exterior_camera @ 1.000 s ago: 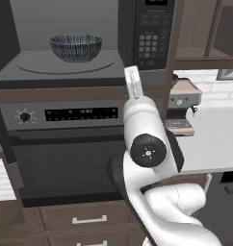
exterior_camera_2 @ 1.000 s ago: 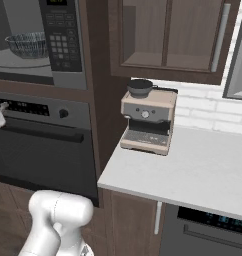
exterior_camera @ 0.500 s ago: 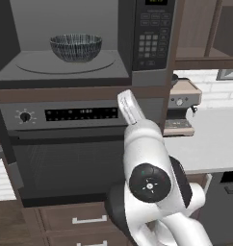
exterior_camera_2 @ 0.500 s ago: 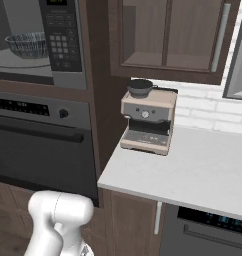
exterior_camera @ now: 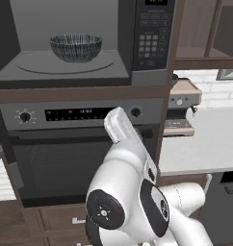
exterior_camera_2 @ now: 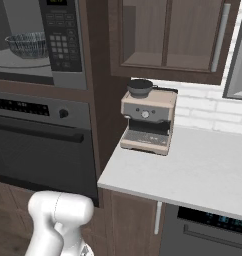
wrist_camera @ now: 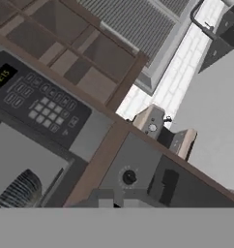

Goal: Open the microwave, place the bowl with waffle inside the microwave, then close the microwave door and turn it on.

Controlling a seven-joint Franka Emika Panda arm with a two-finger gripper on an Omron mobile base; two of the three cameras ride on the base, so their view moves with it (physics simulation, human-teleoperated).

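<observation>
The microwave (exterior_camera: 152, 41) stands open, its door (exterior_camera: 2, 38) swung out to the left as a dark panel at the frame's edge. On the turntable inside sits the striped bowl (exterior_camera: 75, 47), also seen past the keypad (exterior_camera_2: 62, 35) as a bowl (exterior_camera_2: 27, 45) and at the hand view's lower left as a bowl (wrist_camera: 20, 191). The waffle is hidden from view. My gripper (exterior_camera: 114, 119) points up and left in front of the oven, well below the bowl and apart from it. Its fingers are turned away from the camera, so their gap is hidden.
A larger oven (exterior_camera: 84, 144) with knobs and a bar handle fills the wall under the microwave. A coffee machine (exterior_camera_2: 147, 117) stands on the grey counter (exterior_camera_2: 193, 170) to the right. Wooden cabinets (exterior_camera_2: 168, 35) hang above it.
The arm has drawn down and back from the microwave opening, its elbow sinking toward the floor. The bowl has stayed on the turntable.
</observation>
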